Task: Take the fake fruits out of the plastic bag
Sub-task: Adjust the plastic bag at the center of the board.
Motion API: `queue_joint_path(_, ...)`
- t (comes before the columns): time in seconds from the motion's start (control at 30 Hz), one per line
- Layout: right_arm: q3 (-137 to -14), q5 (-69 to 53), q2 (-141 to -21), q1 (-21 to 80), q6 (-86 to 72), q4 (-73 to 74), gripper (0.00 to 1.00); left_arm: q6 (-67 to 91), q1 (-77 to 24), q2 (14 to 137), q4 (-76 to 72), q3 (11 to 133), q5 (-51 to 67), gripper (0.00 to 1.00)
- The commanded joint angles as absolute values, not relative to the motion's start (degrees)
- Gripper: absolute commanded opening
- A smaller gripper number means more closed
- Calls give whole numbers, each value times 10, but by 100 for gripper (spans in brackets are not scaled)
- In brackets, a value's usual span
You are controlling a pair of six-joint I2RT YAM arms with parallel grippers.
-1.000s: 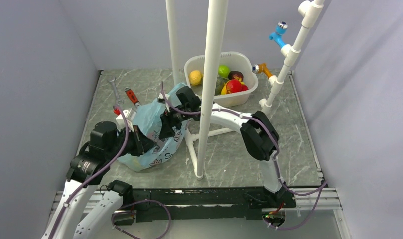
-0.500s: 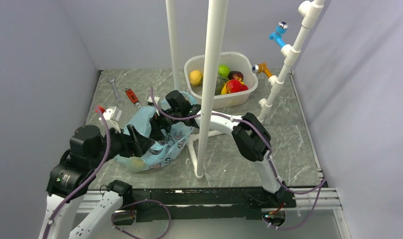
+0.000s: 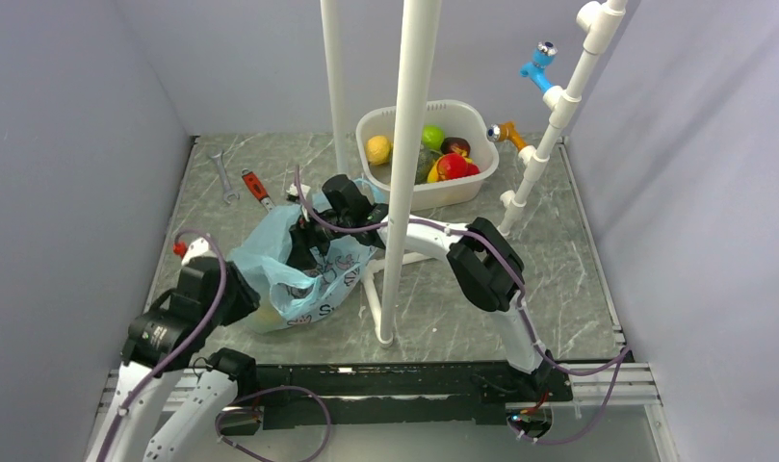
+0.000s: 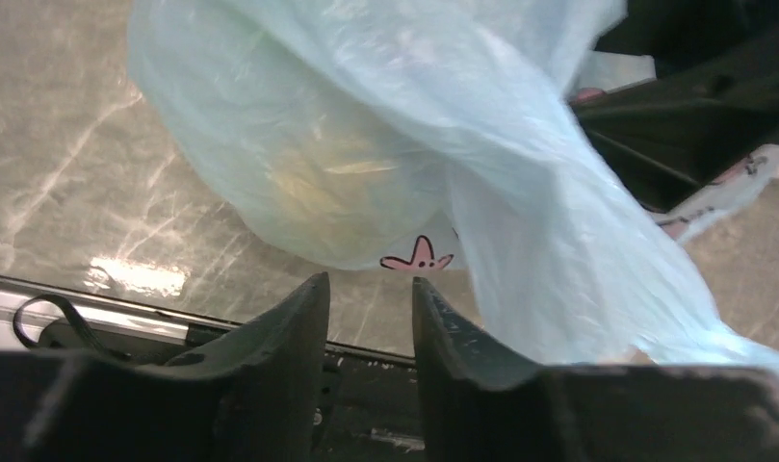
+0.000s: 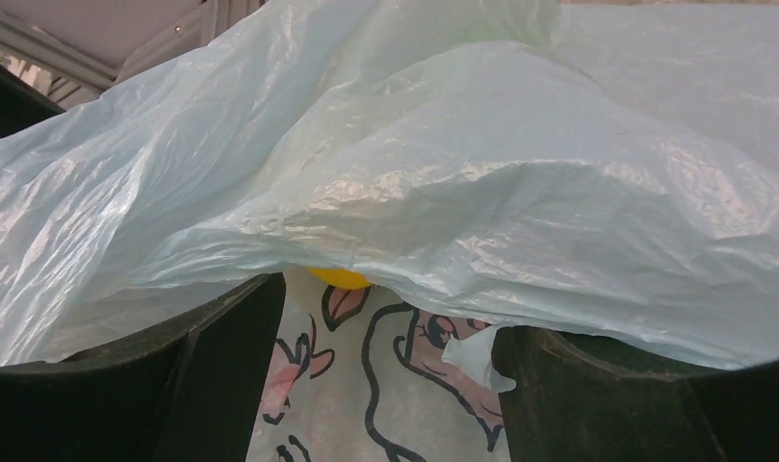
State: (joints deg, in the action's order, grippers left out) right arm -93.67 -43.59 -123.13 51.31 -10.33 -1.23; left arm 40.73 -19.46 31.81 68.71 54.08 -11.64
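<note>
The light blue plastic bag (image 3: 303, 269) lies crumpled on the table, left of the white pole. My right gripper (image 5: 385, 322) is open inside the bag's mouth. The film drapes over its fingertips (image 5: 221, 318), and a bit of yellow fake fruit (image 5: 340, 278) peeks out just ahead. My left gripper (image 4: 371, 289) is open and empty. It sits just short of the bag's near bulge, where a yellowish fruit (image 4: 318, 183) shows through the film. More fake fruits, yellow (image 3: 378, 149), green (image 3: 432, 137) and red (image 3: 451, 166), lie in the white tub (image 3: 462, 106).
A white pipe stand (image 3: 404, 192) rises right next to the bag, with its foot by the right arm. A red-handled wrench (image 3: 257, 186) and a silver wrench (image 3: 221, 173) lie at the back left. A slanted pipe with blue and orange valves (image 3: 558, 96) stands at the back right.
My left gripper let go of the bag, opened and drew back toward the near left edge. The bag slumped lower. My right gripper shifted slightly left, into the bag.
</note>
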Motion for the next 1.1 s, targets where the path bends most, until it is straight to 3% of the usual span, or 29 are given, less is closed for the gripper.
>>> queue_joint_path(0.0, -939, -457, -1237, 513, -104, -44, 78, 545, -193, 272, 607, 469, -173, 30)
queue_joint_path(0.2, -941, -449, -1245, 519, -51, -3, 78, 604, -193, 287, 578, 396, -216, 15)
queue_joint_path(0.43, -930, -461, -1256, 528, -21, 9, 79, 657, -193, 269, 551, 317, -250, 22)
queue_joint_path(0.7, -936, -490, -1272, 542, 18, 2, 90, 643, -193, 262, 449, 243, -253, 18)
queue_joint_path(1.07, -980, -499, -1321, 551, 7, -26, 91, 620, -193, 272, 378, 196, -206, 16)
